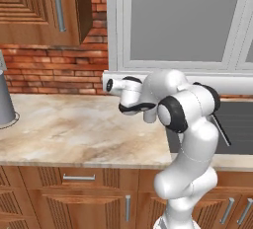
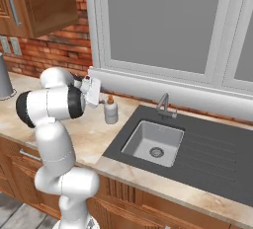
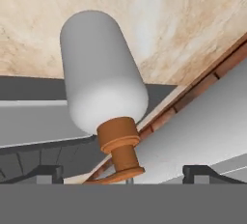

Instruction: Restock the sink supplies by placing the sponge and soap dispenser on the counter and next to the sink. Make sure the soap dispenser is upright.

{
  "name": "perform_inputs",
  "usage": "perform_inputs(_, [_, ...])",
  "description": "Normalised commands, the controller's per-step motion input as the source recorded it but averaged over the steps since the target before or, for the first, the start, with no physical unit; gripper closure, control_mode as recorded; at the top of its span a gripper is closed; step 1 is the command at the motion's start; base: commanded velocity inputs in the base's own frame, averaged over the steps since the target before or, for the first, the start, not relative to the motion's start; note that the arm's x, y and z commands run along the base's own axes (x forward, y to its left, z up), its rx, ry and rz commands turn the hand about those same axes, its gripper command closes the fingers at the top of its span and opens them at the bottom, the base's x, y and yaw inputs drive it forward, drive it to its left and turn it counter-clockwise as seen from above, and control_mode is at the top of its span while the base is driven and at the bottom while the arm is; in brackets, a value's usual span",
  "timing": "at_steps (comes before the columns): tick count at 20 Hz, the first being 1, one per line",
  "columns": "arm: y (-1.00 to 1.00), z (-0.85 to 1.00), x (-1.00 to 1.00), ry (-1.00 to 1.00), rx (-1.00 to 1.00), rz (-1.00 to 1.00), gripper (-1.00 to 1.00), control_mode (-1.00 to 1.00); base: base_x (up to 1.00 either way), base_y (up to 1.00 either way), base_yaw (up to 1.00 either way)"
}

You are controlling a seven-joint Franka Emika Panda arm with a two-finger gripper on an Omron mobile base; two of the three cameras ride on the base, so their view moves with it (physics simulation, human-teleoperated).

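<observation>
**A:** Pale grey with a brown pump, the soap dispenser (image 2: 110, 111) stands upright on the counter (image 2: 89, 134), just beside the left end of the sink (image 2: 207, 149), near the brick wall.

**B:** And the claw?

**A:** The gripper (image 3: 123, 172) sits right at the pump end. In the hand view the two finger tips (image 3: 48, 172) stand wide apart, one on each side of the brown pump, and neither touches the bottle. The jaws are apart and hold nothing.

**B:** Which way does the bottle run from the claw?

**A:** Across the hand's line of sight. Its long axis runs up the hand picture, pump nearest and base farthest, resting on the marbled stone. From the right base view the hand comes at it from the left and slightly above, close to the pump.

**B:** So what does the next move turn on?

**A:** My guess is a retreat. Because the pump lies between the fingers, the hand should back off the way it came; a sideways swing could clip the pump and tip the bottle.

**B:** The sponge?

**A:** I cannot place it from these views. That half of the job looks unfinished, though the robot's arm (image 1: 190, 124) hides part of the counter in the left base view.
</observation>
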Motion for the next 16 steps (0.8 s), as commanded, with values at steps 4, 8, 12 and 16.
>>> perform_inputs(4, [0.52,0.29,-0.52,-0.09,-0.03,0.00,-1.00,-1.00,0.00,0.00,0.00])
perform_inputs(8, [0.68,0.07,-0.88,-0.13,-0.01,0.00,-1.00,-1.00,0.00,0.00,0.00])
perform_inputs(12, [0.23,0.00,-1.00,-0.21,0.09,-0.03,-1.00,-1.00,0.00,0.00,0.00])
perform_inputs(16, [0.07,0.00,-1.00,-0.30,0.31,-0.13,-1.00,-1.00,0.00,0.00,0.00])
